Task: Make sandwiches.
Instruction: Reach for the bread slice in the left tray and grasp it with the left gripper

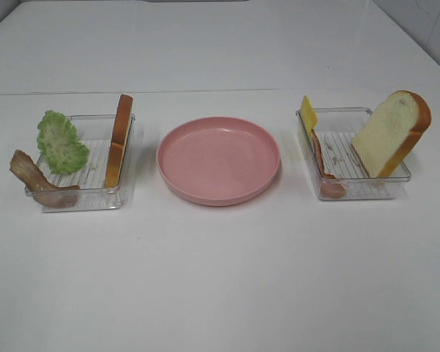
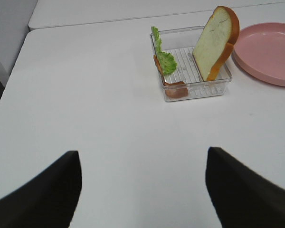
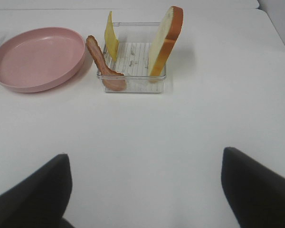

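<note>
Left hand (image 2: pixel 142 152), right hand (image 3: pixel 145 153) spread apart, empty; wrist views only, not high view.

On the counter (image 1: pixel 220 286), mid-frame: plate (image 1: pixel 218 158). Left of it: left tray (image 1: pixel 95 160), with lettuce (image 1: pixel 61 143) and bacon (image 1: pixel 33 178) at its left side, left bread slice (image 1: pixel 119 139) at its right. Right of the plate: right tray (image 1: pixel 345 152), with cheese (image 1: pixel 308 119) and ham (image 1: pixel 323 165) at its left side, right bread slice (image 1: pixel 392 132) at its right.

Left pincer (image 2: pixel 141 153), right pincer (image 3: pixel 145 154) (both black)
</note>
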Tool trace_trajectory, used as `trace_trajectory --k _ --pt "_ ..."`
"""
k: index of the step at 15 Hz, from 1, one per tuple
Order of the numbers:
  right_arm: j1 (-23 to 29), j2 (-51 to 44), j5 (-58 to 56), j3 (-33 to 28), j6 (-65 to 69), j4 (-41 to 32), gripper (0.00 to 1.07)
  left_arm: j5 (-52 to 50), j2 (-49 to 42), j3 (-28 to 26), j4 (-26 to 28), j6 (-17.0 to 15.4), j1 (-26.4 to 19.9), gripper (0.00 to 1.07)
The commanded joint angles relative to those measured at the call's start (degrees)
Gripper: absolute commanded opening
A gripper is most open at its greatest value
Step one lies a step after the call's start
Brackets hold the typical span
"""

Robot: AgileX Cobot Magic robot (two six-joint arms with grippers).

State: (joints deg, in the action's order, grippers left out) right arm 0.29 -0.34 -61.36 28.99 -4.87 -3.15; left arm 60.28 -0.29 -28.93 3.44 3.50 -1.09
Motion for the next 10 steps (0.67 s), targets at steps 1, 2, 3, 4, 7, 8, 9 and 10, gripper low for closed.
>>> trace_trajectory --k 1,2,3,4,7,8,9,10 --pt "-0.2 -0.7 0.5 -0.1 0.5 -0.1 0.81 -0.7 -1.1 0.1 0.1 -0.1 -0.3 0.7" --pt "-0.2 -0.7 0.5 -0.1 0.5 -0.1 0.81 -0.7 -1.1 0.1 0.1 -0.1 -0.3 0.7" --pt "-0.2 -0.7 0.5 -0.1 0.5 -0.1 0.81 -0.7 -1.1 0.1 0.1 -0.1 -0.3 0.7" --pt "-0.2 -0.7 0.5 -0.1 0.5 -0.1 0.81 -0.7 -1.1 0.1 0.1 -0.1 -0.3 0.7" --pt "-0.2 -0.7 0.5 -0.1 0.5 -0.1 0.81 -0.7 -1.1 0.1 0.1 -0.1 -0.3 0.7" --pt "-0.2 -0.7 0.5 -0.1 0.5 -0.1 0.81 -0.7 -1.1 0.1 0.1 -0.1 -0.3 0.7" --pt "-0.2 -0.7 0.5 -0.1 0.5 -0.1 0.81 -0.7 -1.1 0.1 0.1 -0.1 -0.3 0.7" --pt "-0.2 -0.7 0.5 -0.1 0.5 -0.1 0.81 -0.7 -1.1 0.1 0.1 -0.1 -0.3 0.7"
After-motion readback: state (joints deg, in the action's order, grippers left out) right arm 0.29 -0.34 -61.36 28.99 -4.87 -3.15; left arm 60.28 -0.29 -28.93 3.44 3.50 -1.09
